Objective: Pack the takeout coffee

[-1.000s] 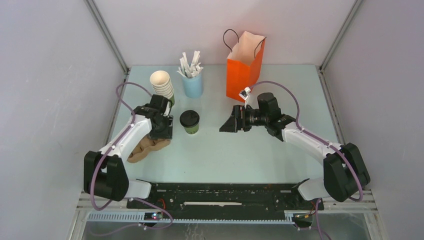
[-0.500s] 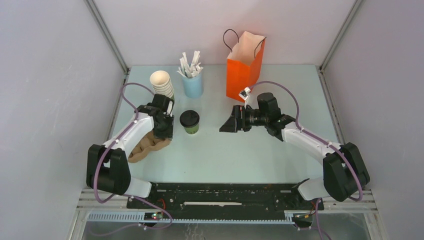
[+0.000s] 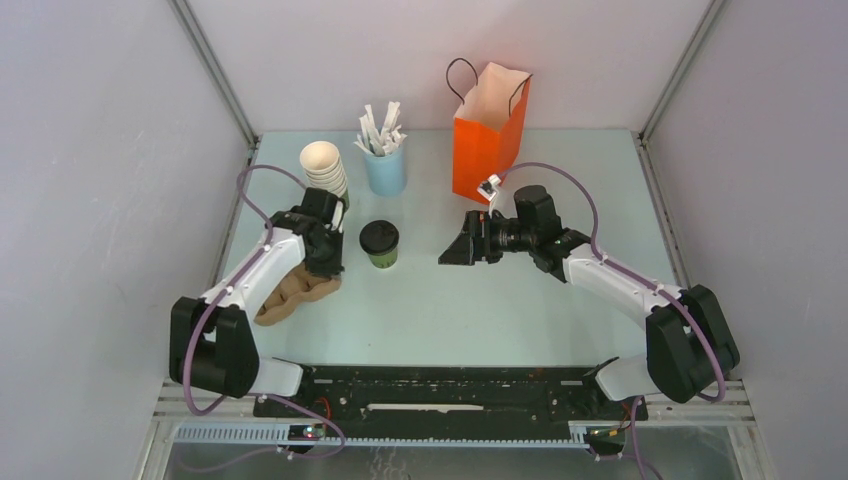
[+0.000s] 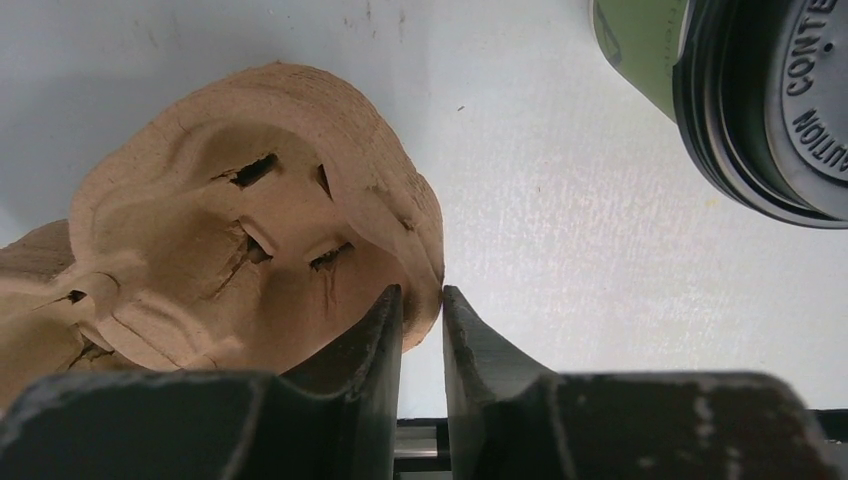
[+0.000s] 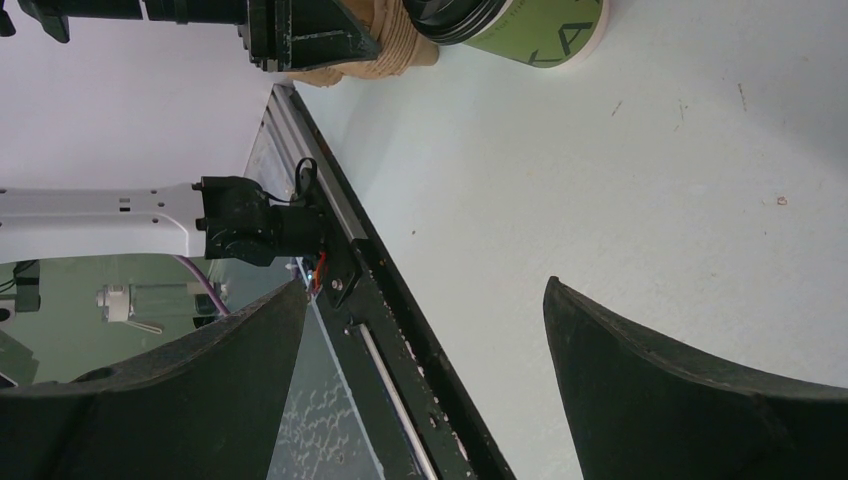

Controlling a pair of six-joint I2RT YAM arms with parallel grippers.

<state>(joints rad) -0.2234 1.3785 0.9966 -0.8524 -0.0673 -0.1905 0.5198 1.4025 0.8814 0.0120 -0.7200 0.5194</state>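
Observation:
The takeout coffee [image 3: 380, 243] is a small green cup with a black lid [image 4: 770, 100], upright on the table mid-left; its green side also shows in the right wrist view [image 5: 530, 25]. Just left of it lies a brown pulp cup carrier [image 3: 290, 292]. My left gripper [image 3: 325, 262] points down at the carrier's right end. Its jaws pinch the carrier's rim [image 4: 432, 270], one finger [image 4: 385, 330] inside the cup well and the other outside. My right gripper [image 3: 452, 250] hovers open to the right of the coffee, facing it, with nothing between its fingers [image 5: 620, 360].
An orange paper bag [image 3: 488, 135] stands open at the back, behind the right arm. A stack of cream-and-green cups [image 3: 324, 168] and a light blue cup of white sticks [image 3: 385, 170] stand at the back left. The black rail [image 3: 450, 385] runs along the near edge.
The left gripper's jaws have narrowed onto the carrier's rim, and the left arm shifted slightly. The right arm and the coffee have not moved.

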